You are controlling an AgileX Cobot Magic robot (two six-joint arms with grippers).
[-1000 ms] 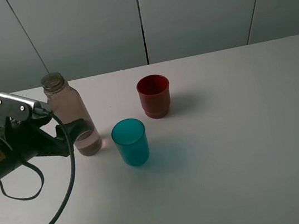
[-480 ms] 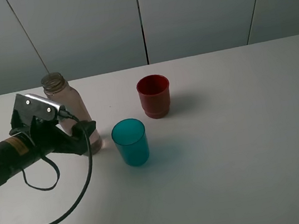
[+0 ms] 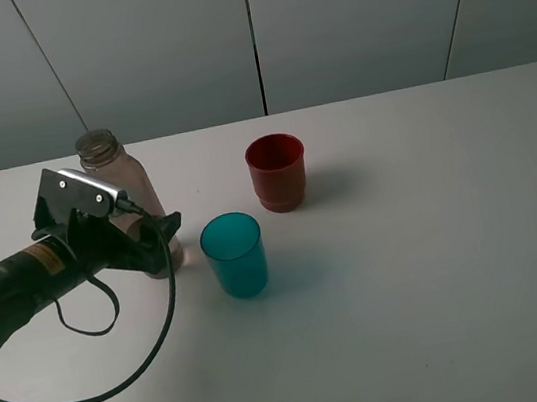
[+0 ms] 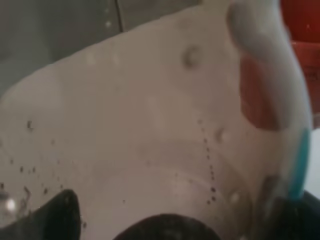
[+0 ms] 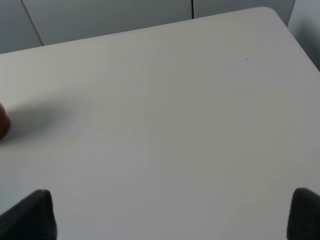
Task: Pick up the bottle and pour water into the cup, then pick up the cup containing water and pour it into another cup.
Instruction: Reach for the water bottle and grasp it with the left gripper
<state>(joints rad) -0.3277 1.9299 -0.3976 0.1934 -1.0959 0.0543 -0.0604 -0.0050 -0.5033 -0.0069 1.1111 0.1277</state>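
l. gripper (image 3: 157,243) straddles bottle (image 3: 114,179) base, grip unclear; r. gripper (image 5: 167,215) spread. cup (image 3: 234,257), red cup (image 3: 276,171) look empty: all pouring left.

A white matte table (image 3: 442,276) fills most of the exterior high view. Its top is smooth and plain, with rounded corners at the far left and far right. Behind its far edge rises a wall (image 3: 352,17) of flat, pale grey panels, split by thin dark seams (image 3: 253,36). One seam runs upright near the middle and the others lean. The light is soft and even, and the faint, blurred shadows on the tabletop fall toward the right of that view. The right wrist view shows the same white top with one rounded corner, and beyond it the grey panels with dark seams between them.
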